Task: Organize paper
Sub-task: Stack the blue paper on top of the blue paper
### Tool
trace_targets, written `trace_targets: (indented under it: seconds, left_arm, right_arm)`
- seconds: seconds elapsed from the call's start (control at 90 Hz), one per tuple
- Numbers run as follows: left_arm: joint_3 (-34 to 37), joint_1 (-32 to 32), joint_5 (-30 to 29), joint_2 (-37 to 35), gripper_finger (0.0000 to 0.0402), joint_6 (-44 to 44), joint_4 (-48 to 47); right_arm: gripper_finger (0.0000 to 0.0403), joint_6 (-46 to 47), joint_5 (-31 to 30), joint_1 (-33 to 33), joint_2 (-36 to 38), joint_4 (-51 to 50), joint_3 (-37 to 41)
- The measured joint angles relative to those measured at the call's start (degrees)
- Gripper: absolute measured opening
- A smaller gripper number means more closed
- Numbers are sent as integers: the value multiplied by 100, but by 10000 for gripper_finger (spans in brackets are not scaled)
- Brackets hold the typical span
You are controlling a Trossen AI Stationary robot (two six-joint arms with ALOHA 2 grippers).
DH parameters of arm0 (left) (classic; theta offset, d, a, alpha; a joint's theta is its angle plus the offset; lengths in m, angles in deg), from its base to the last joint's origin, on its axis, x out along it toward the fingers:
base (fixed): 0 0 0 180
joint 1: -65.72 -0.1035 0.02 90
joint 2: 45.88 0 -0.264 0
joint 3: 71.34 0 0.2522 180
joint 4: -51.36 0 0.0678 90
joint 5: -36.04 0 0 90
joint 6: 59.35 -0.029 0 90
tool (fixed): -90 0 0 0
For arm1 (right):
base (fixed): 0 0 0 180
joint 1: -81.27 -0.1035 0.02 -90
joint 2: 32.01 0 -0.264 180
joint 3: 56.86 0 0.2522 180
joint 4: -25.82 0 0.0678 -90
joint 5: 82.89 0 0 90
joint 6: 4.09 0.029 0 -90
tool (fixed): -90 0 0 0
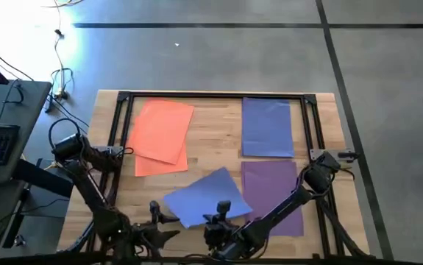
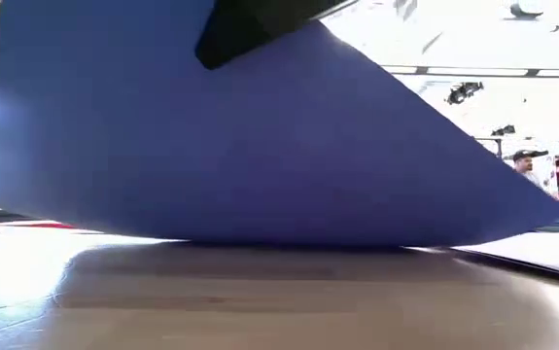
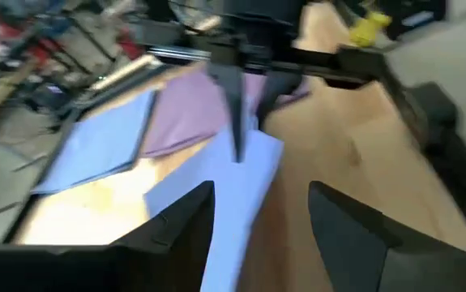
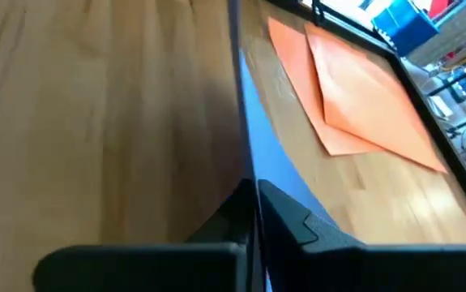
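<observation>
I have the right end effector (image 1: 222, 210) clamped on the loose blue sheet (image 1: 204, 193), lifting its edge at the counter's (image 1: 218, 158) near middle; my left end effector (image 1: 158, 213) sits spread apart beside it; orange sheets (image 1: 160, 136), a blue stack (image 1: 267, 126) and purple sheets (image 1: 274, 188) lie flat.

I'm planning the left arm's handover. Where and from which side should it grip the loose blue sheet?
Grip the blue sheet at its free near-left edge, coming in level from the left. The right gripper pinches its other edge and holds it lifted off the table, so that edge is exposed. The left gripper is open, facing it.
</observation>
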Motion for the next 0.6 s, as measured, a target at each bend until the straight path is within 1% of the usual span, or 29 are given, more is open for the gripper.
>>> trace_targets:
  seconds: [0.078,0.256,0.411,0.489,0.544,0.6]
  left_arm:
    - [3,1,37,0,169,164,-208]
    - [314,-246,537,7,168,292,-238]
    - [596,-580,626,9,168,654,-204]
    - [705,-727,719,9,167,676,-79]
    - [723,-810,821,9,161,622,-58]
    - [723,-888,910,19,145,468,3]
  right_arm:
    - [0,12,-12,2,0,-38,0]
    - [0,-37,-13,2,0,-39,0]
    - [0,-51,-13,18,0,-38,0]
    - [0,-77,-15,22,0,-37,0]
    - [0,-94,-15,22,0,-37,0]
    - [0,-96,-34,22,0,-34,0]
